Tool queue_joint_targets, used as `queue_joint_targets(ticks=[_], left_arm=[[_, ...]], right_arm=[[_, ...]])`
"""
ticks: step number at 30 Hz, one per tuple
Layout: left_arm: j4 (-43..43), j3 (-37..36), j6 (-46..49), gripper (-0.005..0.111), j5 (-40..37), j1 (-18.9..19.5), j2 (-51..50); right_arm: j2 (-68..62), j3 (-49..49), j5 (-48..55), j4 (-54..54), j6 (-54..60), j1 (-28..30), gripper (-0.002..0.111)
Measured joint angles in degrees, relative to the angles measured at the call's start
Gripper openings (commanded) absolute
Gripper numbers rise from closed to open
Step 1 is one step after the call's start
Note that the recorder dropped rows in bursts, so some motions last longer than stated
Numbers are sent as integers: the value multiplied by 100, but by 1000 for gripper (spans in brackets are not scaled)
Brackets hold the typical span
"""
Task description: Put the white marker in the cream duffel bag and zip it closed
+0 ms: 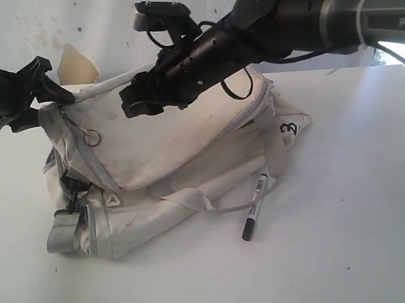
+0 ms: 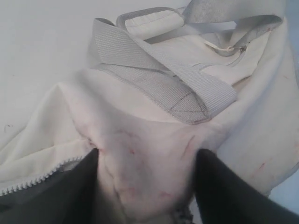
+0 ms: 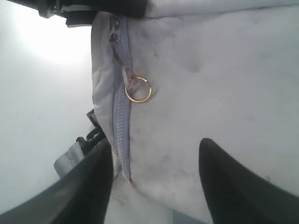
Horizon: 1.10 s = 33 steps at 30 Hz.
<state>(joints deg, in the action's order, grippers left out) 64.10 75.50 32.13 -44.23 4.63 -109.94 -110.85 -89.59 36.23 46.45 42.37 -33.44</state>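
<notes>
Closing the left gripper around a bunched fold of the large, soft, smudged cream-white fabric duffel bag, bringing its dark fingers in on either side of the stained cloth at that end corner above the white desk.

Hovering with the right gripper just over the bag's top panel, keeping jaws apart and gripping nothing, framing between the black fingers the grey zipper and its small gold ring pull. Showing that stretch of zipper with teeth meshed.

Sitting with the bag toward the left edge of the desk in the exterior view, its far end reaching close to the far edge, and trailing flat grey webbing straps over its folded end.

Lying outside the bag, flat on the desk just beside the bag's side that faces the right edge: the slim white pen-shaped marker, pointing its black cap toward the near edge and touching a thin grey strap loop from the bag, well apart from both grippers.
</notes>
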Motion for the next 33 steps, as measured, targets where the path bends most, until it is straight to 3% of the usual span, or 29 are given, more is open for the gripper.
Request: queue_joint_targets(ticks=[6, 16, 25, 33], left_arm=[[12, -8, 20, 0, -14, 0, -13], [173, -8, 35, 0, -206, 0, -22], [198, -8, 83, 0, -385, 32, -22], [198, -8, 96, 0, -493, 36, -22]], right_arm=[[-373, 0, -596, 0, 114, -366, 52], [-811, 0, -1962, 0, 1942, -1062, 52], [-951, 0, -3315, 0, 2118, -1309, 52], [-1159, 0, -3623, 0, 2118, -1501, 52]])
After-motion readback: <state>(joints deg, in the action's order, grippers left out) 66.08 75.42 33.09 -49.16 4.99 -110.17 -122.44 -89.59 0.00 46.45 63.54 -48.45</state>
